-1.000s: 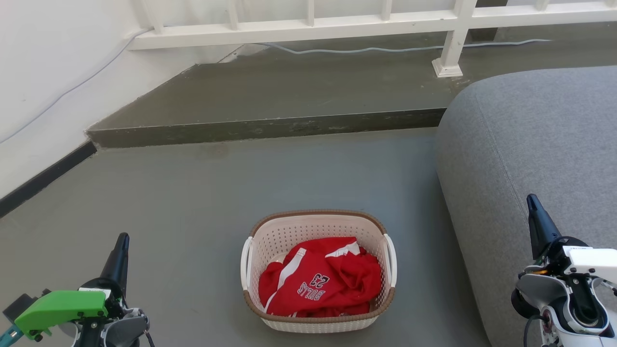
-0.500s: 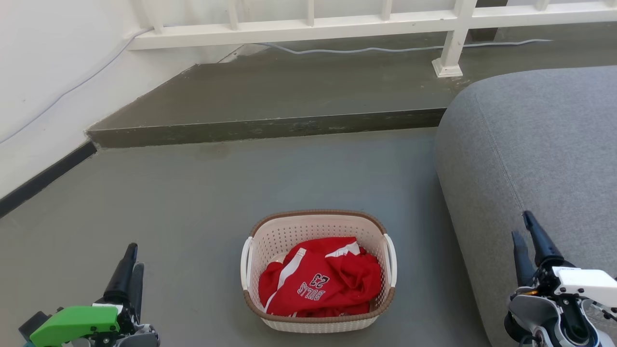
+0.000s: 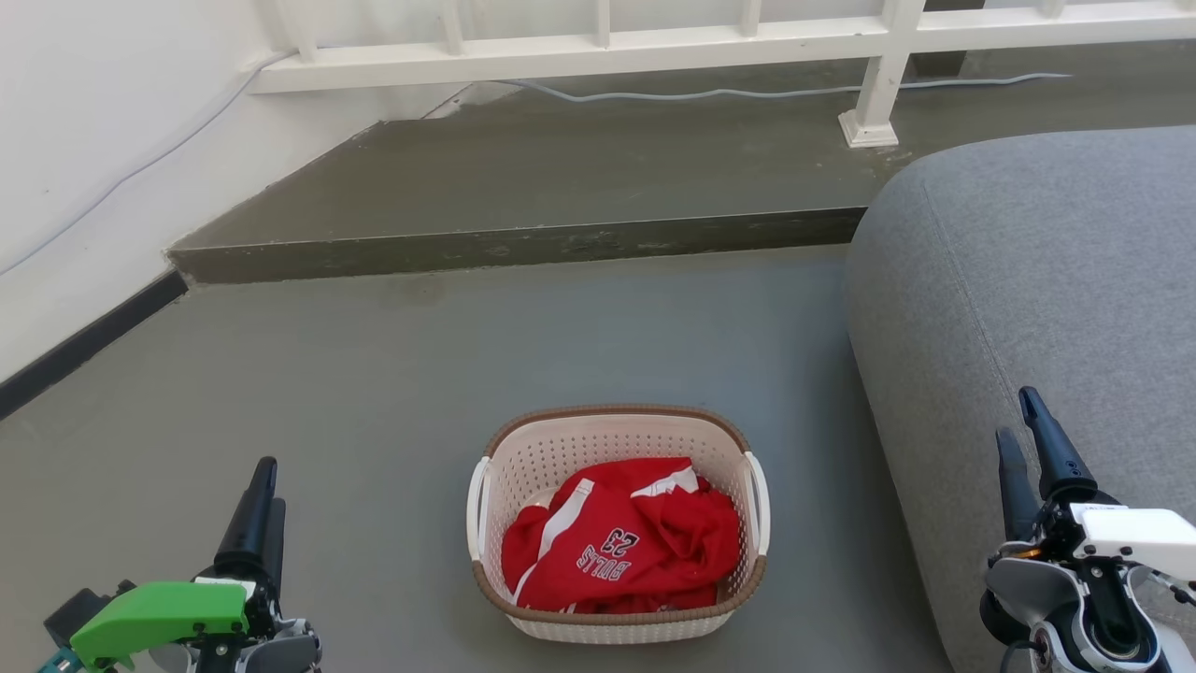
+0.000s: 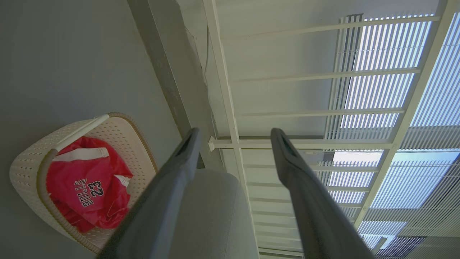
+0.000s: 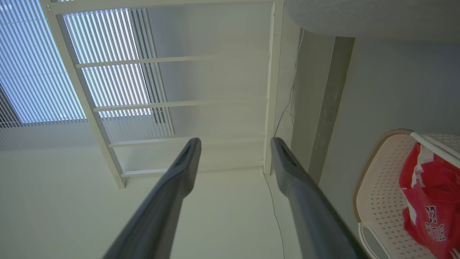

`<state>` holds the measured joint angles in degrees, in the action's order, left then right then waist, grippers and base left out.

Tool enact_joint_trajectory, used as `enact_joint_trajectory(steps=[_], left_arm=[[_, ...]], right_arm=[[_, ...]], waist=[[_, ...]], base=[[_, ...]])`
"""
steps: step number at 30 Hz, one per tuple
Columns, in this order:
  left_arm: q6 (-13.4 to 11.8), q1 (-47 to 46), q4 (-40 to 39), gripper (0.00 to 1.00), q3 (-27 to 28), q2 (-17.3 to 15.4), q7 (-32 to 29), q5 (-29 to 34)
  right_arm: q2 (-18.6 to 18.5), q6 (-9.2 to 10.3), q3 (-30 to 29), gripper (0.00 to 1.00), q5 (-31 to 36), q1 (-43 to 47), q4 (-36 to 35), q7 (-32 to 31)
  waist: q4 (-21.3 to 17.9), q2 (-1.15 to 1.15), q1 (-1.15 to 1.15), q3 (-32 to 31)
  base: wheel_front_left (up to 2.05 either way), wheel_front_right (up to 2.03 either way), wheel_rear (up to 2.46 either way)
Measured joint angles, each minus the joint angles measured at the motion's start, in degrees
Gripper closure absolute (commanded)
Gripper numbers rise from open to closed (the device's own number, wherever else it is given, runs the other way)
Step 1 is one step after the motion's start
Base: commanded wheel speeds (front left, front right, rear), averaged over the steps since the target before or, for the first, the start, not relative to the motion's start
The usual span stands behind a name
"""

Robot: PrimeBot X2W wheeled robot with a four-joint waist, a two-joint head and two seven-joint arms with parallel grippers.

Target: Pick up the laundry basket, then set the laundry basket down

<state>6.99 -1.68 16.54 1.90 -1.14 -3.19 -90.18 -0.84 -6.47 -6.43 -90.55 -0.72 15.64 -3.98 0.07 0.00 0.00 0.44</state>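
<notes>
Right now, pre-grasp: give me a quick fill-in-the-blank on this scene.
1. The jersey lying in the laundry basket is ____.
2. The grey sofa stands on the basket's ____ side.
3. The left end effector and the right end effector are both ____.
Missing words: red; right; open.

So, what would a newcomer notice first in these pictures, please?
Most striking is the red jersey bunched in the laundry basket on the floor, low in the head view. A grey sofa stands to its right; the left gripper and right gripper, both open, flank it.
</notes>
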Motion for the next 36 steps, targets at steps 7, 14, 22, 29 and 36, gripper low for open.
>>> enact_joint_trajectory(steps=[7, 14, 22, 29, 36], left_arm=[[0.01, -0.09, -0.73, 0.0, -1.68, -0.25, 1.48, 3.04], [0.01, -0.2, -1.03, 0.0, -3.33, -1.71, 3.04, 8.75], [0.01, -0.85, -2.41, 0.0, -3.76, -1.74, 4.63, 16.52], [0.01, -1.44, -3.78, 0.0, -5.25, -1.94, 5.86, 25.24], [-0.07, -1.99, -4.54, 0.0, -6.79, -2.33, 7.39, 34.95]], right_arm=[[-0.86, 0.0, 1.45, 0.0, 2.68, -0.23, -1.78, 1.77], [-2.58, -0.01, 4.35, 0.0, 7.27, -0.51, -3.56, 3.14], [-4.37, -0.01, 7.92, 0.0, 12.83, -1.2, -4.69, 5.32], [-6.19, -0.02, 11.35, 0.0, 18.5, -1.41, -5.42, 6.65], [-7.38, -0.05, 13.77, 0.0, 24.35, -2.53, -5.7, 8.27]], waist=[[0.01, 0.0, 0.0, 0.15], [-0.03, 0.0, 0.0, 0.27], [-0.05, 0.0, 0.0, 0.37], [-0.06, 0.0, 0.0, 0.56], [-0.07, 0.0, 0.0, 0.76]], base=[[0.0, 0.0, 0.0], [0.0, 0.0, 0.0], [0.0, 0.0, 0.0], [0.0, 0.0, 0.0], [0.0, 0.0, 0.0]])
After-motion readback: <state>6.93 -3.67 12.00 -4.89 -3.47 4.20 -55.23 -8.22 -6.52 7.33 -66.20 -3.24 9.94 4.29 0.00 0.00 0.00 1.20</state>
